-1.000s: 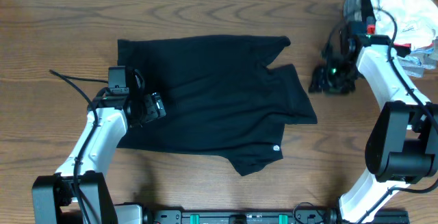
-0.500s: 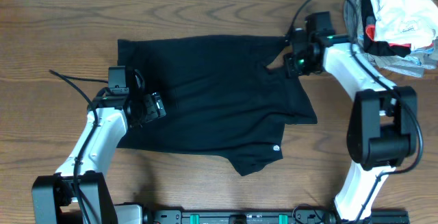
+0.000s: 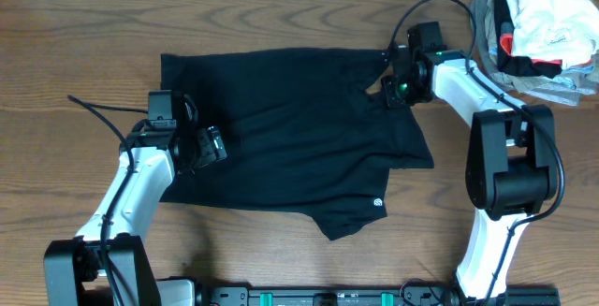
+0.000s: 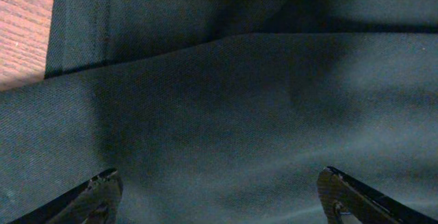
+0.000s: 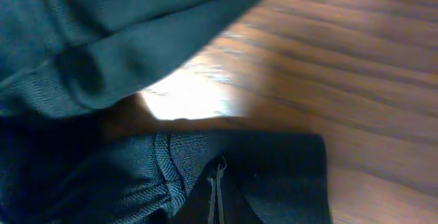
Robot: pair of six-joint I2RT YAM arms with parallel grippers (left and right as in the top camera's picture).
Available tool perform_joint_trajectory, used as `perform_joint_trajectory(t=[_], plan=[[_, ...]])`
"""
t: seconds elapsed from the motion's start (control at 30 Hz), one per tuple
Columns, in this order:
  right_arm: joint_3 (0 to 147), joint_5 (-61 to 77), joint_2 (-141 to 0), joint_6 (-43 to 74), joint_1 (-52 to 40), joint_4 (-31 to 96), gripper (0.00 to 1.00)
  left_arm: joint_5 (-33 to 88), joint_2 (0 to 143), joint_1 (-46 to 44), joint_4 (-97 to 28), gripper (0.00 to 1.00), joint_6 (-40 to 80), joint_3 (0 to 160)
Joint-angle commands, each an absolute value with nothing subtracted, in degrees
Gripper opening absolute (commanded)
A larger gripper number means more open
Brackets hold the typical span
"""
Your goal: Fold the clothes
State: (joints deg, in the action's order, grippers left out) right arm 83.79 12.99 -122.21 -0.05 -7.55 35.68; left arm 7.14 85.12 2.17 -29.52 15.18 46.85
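Observation:
The black T-shirt lies spread across the wooden table, with its small white logo near the lower right hem. My left gripper hovers over the shirt's left side. In the left wrist view its jaws stand wide open over smooth black fabric. My right gripper is at the shirt's upper right corner. In the right wrist view its fingers are pressed together, with the ribbed dark cloth puckering at their tips.
A heap of white, grey, red and black garments sits at the table's far right corner. Bare wood runs along the back and left of the shirt. A black cable trails from the left arm.
My right arm has swung left from beside the garment heap to the shirt's upper right corner, and its jaws have shut. The left arm and the shirt have not moved.

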Motion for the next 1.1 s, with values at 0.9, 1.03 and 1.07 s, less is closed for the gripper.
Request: perform_joint_trajectory(t=[0.9,1.03,1.07], plan=[[99.57,9.93,-118.30,1.87,3.70,55.53,0.65,7.07,85.60,2.07,-28.25,0.93,10.83,48.90],[107.74,9.65,-118.06,-3.51,1.93,63.24,0.79,8.36,85.60,2.04,-30.89,0.92,9.08,54.04],[109.03,9.50,-118.06,-4.14,1.52,64.40,0.81,8.38,85.60,2.04,-31.59,0.93,8.64,55.37]])
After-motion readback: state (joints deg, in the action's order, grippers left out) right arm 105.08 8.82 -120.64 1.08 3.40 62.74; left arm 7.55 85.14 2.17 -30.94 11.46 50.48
